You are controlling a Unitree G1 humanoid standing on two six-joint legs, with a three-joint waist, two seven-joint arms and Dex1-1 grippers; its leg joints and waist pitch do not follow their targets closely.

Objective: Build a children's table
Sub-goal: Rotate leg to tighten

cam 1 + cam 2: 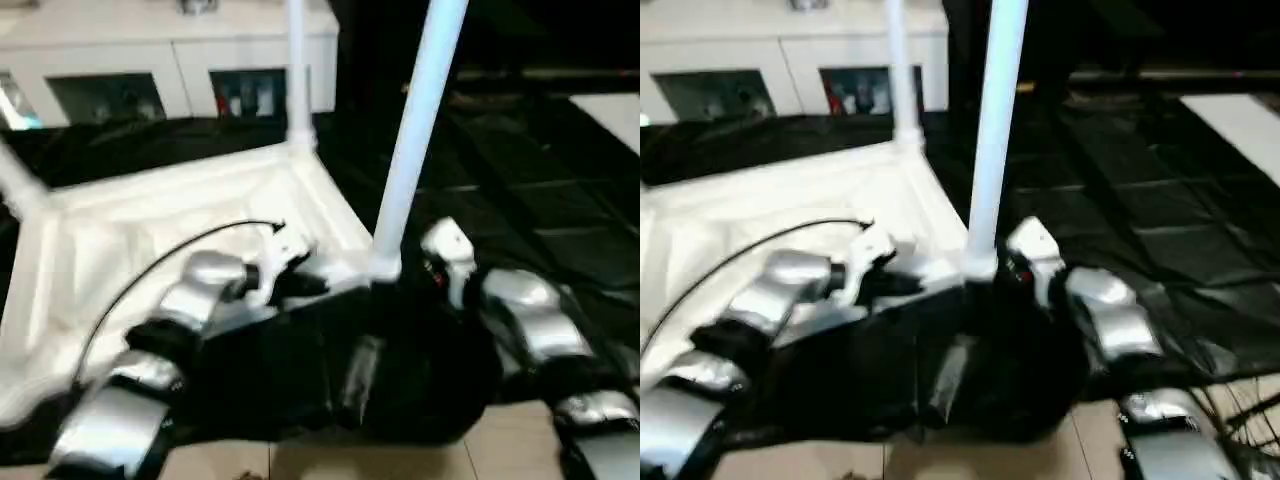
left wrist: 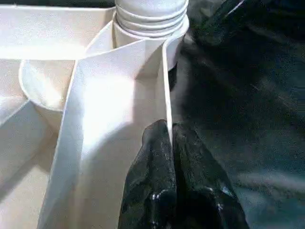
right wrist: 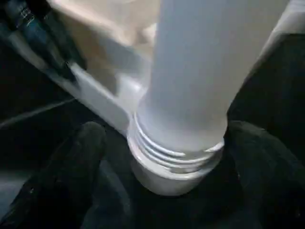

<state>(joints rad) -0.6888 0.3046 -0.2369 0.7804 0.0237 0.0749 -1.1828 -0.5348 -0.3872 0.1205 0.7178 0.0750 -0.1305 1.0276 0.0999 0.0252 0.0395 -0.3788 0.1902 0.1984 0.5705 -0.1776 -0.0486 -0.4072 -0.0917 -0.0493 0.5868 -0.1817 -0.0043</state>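
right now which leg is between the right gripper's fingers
The near leg, standing in the corner socket closest to the robot; the right gripper straddles its threaded base. The far leg stands in the corner behind it, away from both grippers.

Beyond the work, a low white cabinet (image 1: 170, 45) with dark open compartments holding small coloured items. Underneath, a black draped cloth (image 1: 520, 200), creased and glossy. At the near edge, pale tan floor tiles (image 1: 510, 440). Far right, a white panel (image 1: 1240, 120).
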